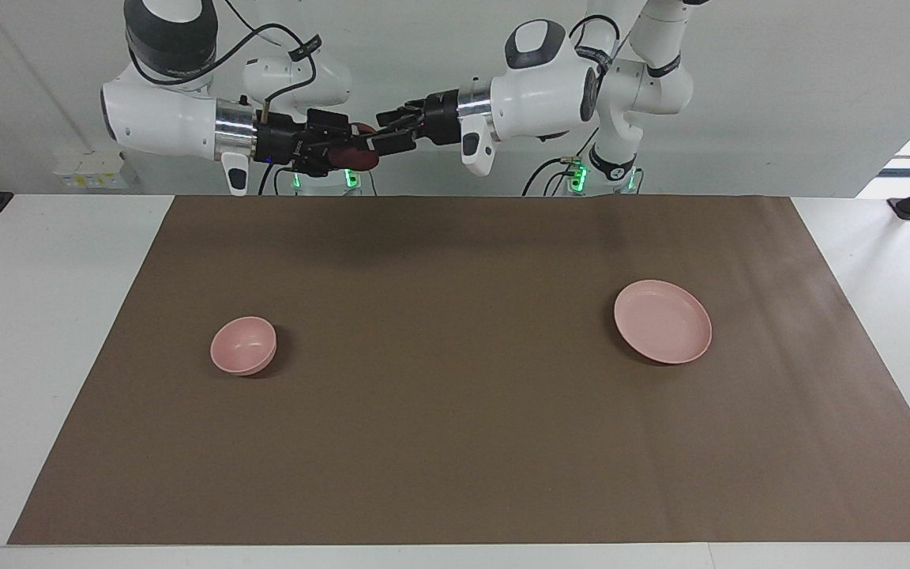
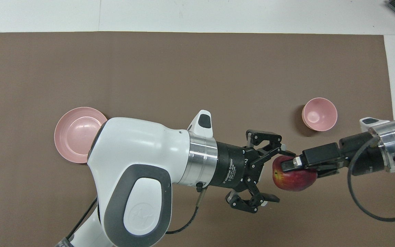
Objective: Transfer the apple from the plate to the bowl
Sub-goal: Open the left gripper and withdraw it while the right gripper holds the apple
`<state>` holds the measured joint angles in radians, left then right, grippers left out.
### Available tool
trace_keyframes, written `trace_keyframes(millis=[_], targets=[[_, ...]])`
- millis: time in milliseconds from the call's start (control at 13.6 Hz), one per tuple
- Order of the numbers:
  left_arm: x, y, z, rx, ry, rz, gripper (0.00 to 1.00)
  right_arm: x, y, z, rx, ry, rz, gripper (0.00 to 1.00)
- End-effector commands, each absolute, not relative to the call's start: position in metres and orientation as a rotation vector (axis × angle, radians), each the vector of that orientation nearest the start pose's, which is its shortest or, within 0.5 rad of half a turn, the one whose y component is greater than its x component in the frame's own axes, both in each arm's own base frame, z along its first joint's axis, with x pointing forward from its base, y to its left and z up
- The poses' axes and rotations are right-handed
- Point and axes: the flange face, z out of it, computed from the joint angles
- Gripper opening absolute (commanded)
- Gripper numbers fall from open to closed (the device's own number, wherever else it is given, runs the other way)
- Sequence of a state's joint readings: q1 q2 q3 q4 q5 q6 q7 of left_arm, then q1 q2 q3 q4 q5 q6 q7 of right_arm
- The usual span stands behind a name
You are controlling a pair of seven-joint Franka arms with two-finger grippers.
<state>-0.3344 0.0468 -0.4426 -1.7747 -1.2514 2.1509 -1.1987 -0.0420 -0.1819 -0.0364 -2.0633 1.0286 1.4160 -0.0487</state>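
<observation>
Apple (image 2: 293, 178) hangs in the air between the two arms, clamped in the right gripper (image 2: 295, 164), whose fingers close on it from above and below as the overhead view shows them. It is dark red with a yellow-green patch on the side turned toward the left arm. In the facing view the apple (image 1: 360, 158) is raised well above the table, over the robots' edge of the brown mat (image 1: 455, 411), left of the middle of its width.

Left gripper (image 2: 273, 175) points at the apple from the other direction, its fingers spread wide, one tip beside the upper edge of the fruit and the other apart from it below; it grips nothing. In the facing view the left gripper (image 1: 384, 134) meets the right gripper (image 1: 356, 154) nose to nose.

Plate (image 1: 663, 322) lies bare on the mat toward the left arm's end of the table. Bowl (image 1: 243, 344) sits on the mat toward the right arm's end, well apart from the plate, with nothing in it
</observation>
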Motion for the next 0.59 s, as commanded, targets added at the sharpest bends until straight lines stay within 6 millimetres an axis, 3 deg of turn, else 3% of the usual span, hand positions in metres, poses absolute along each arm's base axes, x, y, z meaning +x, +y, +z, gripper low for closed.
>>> trace_keyframes(millis=[0,294,514], targets=[[0.422,-0.445,0.583,1.908,1.002,-0.866,1.0,0.488,0.051,0.541,-2.165,0.077,0.385,0.0],[0.436,-0.425,0.564,2.236,0.918,-0.541,1.0,0.502,0.028,0.529,-2.372,0.058,0.299,0.0],[0.46,-0.395,0.553,2.432,0.713,-0.307,1.0,0.518,0.01,0.517,-2.639,-0.004,0.203,0.0]])
